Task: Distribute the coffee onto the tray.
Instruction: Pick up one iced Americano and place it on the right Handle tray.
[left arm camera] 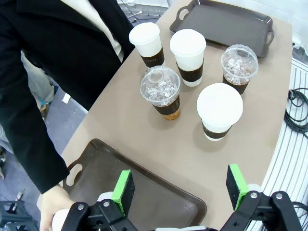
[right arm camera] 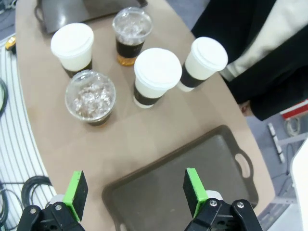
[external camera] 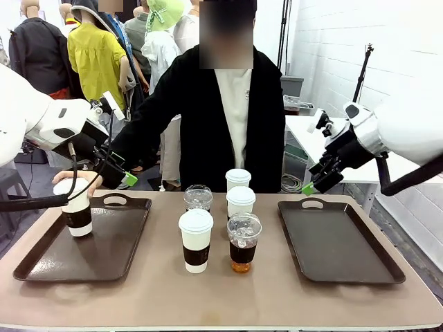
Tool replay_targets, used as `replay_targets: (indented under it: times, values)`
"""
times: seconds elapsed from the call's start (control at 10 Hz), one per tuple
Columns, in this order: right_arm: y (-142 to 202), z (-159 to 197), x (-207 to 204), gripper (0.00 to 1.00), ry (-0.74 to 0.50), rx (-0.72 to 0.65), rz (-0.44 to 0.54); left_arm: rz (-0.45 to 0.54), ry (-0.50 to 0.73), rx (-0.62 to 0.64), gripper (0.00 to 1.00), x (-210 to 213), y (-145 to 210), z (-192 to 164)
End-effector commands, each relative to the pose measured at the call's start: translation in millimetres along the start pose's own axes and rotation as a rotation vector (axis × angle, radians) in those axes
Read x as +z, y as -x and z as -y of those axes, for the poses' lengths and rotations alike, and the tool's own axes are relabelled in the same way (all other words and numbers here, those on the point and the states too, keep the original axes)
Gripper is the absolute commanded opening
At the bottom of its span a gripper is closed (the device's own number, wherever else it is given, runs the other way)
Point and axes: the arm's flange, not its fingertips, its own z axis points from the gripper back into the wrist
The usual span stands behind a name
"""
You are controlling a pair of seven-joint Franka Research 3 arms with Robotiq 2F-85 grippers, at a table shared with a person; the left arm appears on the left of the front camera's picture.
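Six cups of coffee are on the table as I watch from the controls. One paper cup with a dark sleeve stands on the left part of the left tray. The person's hand is at its lid, though I cannot tell whether it grips the cup.

The other five stand bunched on the bare table between the two trays. At the front are a front paper cup and, just to its right, a front iced cup. Behind the iced one is a middle paper cup, with a second iced cup to its left. A back paper cup stands closest to the person. The right tray lies flat on the right side of the table.

My left gripper hangs in the air over the far end of the left tray, near its handle. In its wrist view the green pads are spread wide apart, with the tray surface showing between them. My right gripper hangs above the far end of the right tray. Its fingers are also spread wide and pinch nothing, with the tray below them and the bunch of cups beyond.
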Motion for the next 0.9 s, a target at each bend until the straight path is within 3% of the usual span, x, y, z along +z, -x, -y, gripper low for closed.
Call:
replay_targets:
  times: [0.0, 0.3, 0.5, 0.8]
  values:
    - [-1, 9, 1, 1.0, -0.112, 0.064, 0.029, -0.007, 0.002, 0.007, 1.0, 0, -1, -1]
    - [21, 9, -17, 1.0, -0.253, 0.152, 0.094, -0.007, 0.002, 0.007, 1.0, 0, -1, -1]
    - [36, 5, -31, 1.0, -0.244, 0.169, 0.151, -0.007, 0.002, 0.007, 1.0, 0, -1, -1]
    - [62, -6, -56, 1.0, -0.142, 0.186, 0.347, -0.007, 0.002, 0.007, 1.0, 0, -1, -1]
